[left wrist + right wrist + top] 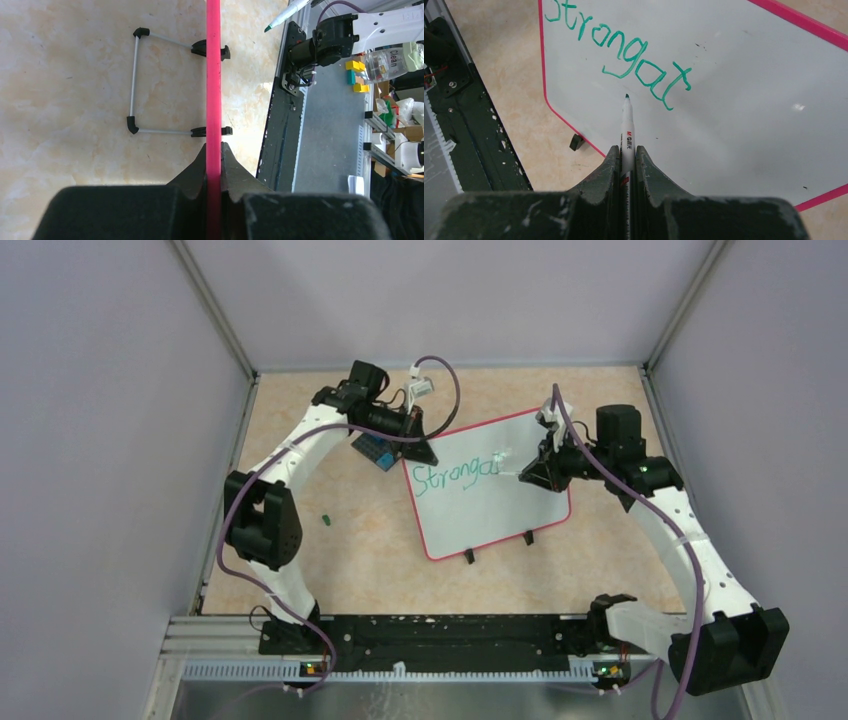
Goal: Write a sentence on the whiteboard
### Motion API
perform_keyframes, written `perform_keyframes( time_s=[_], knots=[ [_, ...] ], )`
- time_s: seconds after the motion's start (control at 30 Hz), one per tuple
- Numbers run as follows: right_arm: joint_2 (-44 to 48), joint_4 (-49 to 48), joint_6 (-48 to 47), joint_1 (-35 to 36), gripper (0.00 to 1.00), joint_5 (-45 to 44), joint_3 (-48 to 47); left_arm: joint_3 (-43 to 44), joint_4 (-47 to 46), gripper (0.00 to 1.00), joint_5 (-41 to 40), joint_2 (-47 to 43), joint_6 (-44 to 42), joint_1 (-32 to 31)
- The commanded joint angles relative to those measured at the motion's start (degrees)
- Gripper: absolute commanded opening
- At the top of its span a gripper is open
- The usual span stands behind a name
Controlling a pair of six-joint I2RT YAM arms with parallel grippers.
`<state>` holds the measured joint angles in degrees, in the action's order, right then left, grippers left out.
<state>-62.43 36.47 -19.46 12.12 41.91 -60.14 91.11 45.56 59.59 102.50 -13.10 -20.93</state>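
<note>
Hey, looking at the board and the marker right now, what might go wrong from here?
1. The left claw pinches only the thin pink rim of the board, so marker pressure may twist the board or slide it out of the grip.
2. The marker has its tip just under the green word; the next stroke or the right claw might cross the letters and smear them.

Both arms (pixel 300 450) have white shells, black joint housings and a purple cable (pixel 458 390); the right gripper's (pixel 626 148) dark fingers (pixel 604 175) carry white scuffs.
</note>
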Motion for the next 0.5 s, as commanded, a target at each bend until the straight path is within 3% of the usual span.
perform_keyframes(
  time_s=[0.0,0.27,0.47],
  knots=[
    [0.08,-1.76,-0.26,-0.86,0.0,1.69,-1.85,-0.09,4.86,0.0,-3.38,-0.76,-4.37,0.32],
    [-0.25,-2.73,1.28,-2.21,0.0,1.17,-1.94,-1.77,-0.7,0.15,-1.44,-1.47,-0.43,0.44],
    [-1.49,-3.52,2.95,-4.89,0.0,3.91,-2.81,-2.1,-0.59,0.13,-1.18,-1.38,-0.56,0.62]
  ],
)
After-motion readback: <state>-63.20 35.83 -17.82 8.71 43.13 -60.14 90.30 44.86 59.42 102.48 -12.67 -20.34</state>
